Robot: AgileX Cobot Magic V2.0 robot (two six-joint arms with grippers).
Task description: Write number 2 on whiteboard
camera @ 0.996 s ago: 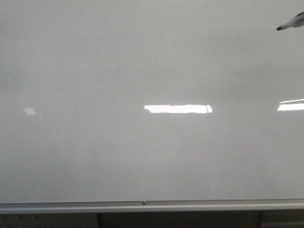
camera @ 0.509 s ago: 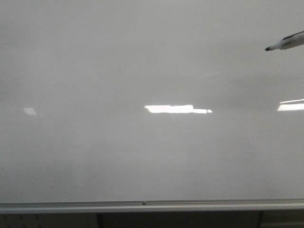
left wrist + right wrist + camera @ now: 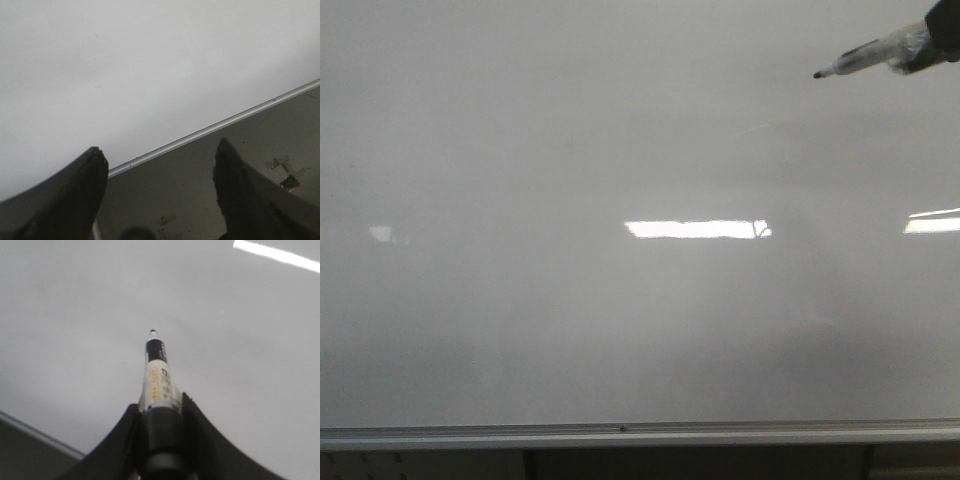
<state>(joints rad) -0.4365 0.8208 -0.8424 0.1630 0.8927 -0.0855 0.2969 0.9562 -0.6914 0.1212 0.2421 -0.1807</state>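
The whiteboard (image 3: 570, 150) fills the front view, glossy grey-white with a silver bottom rail (image 3: 620, 434). No number 2 shows on it. My right gripper (image 3: 160, 407) is shut on a white marker (image 3: 157, 380) with a black tip. In the front view the marker (image 3: 865, 55) comes in from the upper right corner, its tip pointing left at the board; whether it touches the board I cannot tell. My left gripper (image 3: 160, 157) is open and empty, over the whiteboard's rail (image 3: 210, 130) and the grey surface beside it.
Bright rectangular light reflections (image 3: 695, 229) lie across the board's middle and at its right edge (image 3: 932, 222). Below the rail dark frame posts (image 3: 528, 465) show. In the left wrist view, bits of tape or debris (image 3: 282, 170) lie on the grey surface.
The marker has moved left, farther into the front view, its tip ending higher after a dip half a second ago. More of the marker and the dark gripper now shows at the upper right corner.
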